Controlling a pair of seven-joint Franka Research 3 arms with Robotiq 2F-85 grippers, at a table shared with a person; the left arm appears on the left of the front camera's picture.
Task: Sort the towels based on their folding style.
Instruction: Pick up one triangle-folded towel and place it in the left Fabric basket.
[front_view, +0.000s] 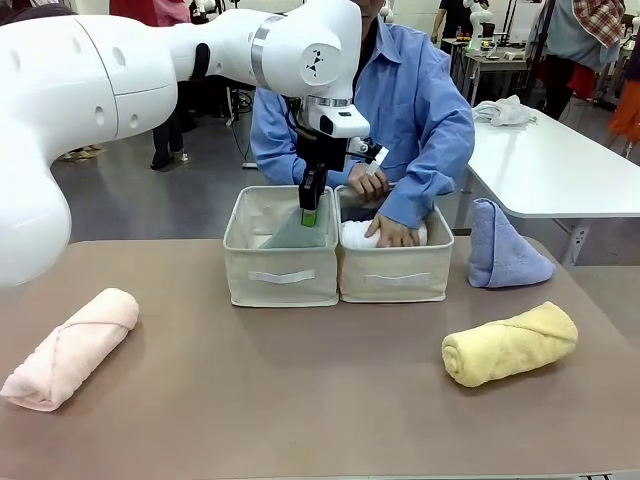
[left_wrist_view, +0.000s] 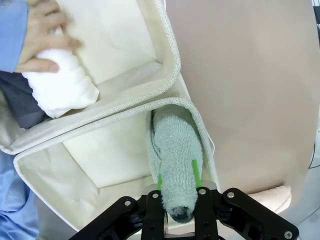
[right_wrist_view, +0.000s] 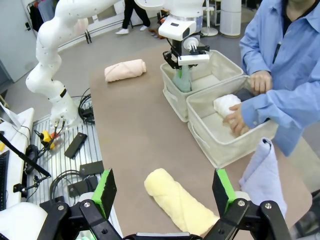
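My left gripper (front_view: 310, 214) is shut on the pale green cone towel (left_wrist_view: 175, 155), holding it inside the left cream bin (front_view: 282, 270) against its wall. The person's hand (front_view: 392, 234) presses a white roll (left_wrist_view: 60, 85) into the right bin (front_view: 395, 275), with a dark grey towel (left_wrist_view: 22, 107) beside it. A pink roll (front_view: 72, 346) lies at the table's left. A yellow roll (front_view: 510, 344) lies at the right front, and the lavender-blue cone (front_view: 503, 248) stands behind it. My right gripper (right_wrist_view: 165, 192) hangs open above the yellow roll (right_wrist_view: 180, 202).
The two bins stand side by side at the table's middle back. A whitish-grey cloth (front_view: 503, 111) lies on a white table (front_view: 560, 170) behind at the right. Cables and gear (right_wrist_view: 75, 145) sit off the table's edge in the right wrist view.
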